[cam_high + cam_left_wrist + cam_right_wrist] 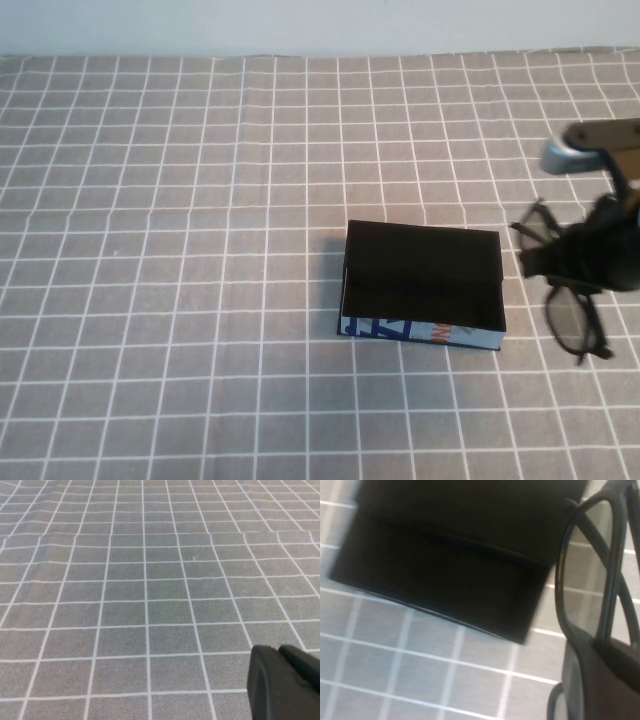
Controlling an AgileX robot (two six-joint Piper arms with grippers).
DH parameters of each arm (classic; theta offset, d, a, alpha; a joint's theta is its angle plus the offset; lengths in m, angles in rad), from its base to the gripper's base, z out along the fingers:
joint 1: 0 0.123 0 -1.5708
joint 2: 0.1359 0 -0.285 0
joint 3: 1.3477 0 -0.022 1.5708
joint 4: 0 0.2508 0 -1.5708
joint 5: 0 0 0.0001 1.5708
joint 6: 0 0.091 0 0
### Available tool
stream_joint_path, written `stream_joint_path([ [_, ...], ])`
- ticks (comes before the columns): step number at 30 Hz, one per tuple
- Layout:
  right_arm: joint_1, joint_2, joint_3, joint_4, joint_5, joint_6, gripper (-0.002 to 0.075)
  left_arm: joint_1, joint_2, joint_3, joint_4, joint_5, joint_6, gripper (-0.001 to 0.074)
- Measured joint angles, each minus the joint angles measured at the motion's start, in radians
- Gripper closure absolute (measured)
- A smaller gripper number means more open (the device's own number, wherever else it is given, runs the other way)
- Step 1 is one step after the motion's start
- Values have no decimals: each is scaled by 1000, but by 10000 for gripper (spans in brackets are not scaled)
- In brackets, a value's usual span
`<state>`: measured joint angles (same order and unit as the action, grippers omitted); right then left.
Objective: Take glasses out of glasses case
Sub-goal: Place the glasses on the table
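Observation:
The glasses case (422, 288) lies open in the middle of the table, black inside and empty, with its flap lid folded back and its pale printed front side facing me. It also shows in the right wrist view (450, 570). My right gripper (592, 252) is just right of the case, shut on the black glasses (572, 318), which hang from it above the cloth with one lens down. The right wrist view shows the glasses (582, 580) at the gripper (607, 675). My left gripper (286, 682) is shut and empty over bare cloth, outside the high view.
A grey cloth with a white grid (180, 250) covers the whole table. A pale wall (300, 25) runs along the far edge. Nothing else stands on the cloth.

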<state>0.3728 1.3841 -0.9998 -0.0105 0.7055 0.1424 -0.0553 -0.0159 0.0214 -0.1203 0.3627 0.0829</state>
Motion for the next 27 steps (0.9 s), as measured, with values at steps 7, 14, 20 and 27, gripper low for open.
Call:
stream_joint_path([
  [7,-89,-21,128,-18,-116,0,716,0,0,0,0,0,0,740],
  [14,-103,-21,260,-6,-315,0,716,0,0,0,0,0,0,740],
  [20,-103,20,300,10,-417,0,717,0,0,0,0,0,0,739],
  [27,-103,99,300,10,-437,0,716,0,0,0,0,0,0,740],
])
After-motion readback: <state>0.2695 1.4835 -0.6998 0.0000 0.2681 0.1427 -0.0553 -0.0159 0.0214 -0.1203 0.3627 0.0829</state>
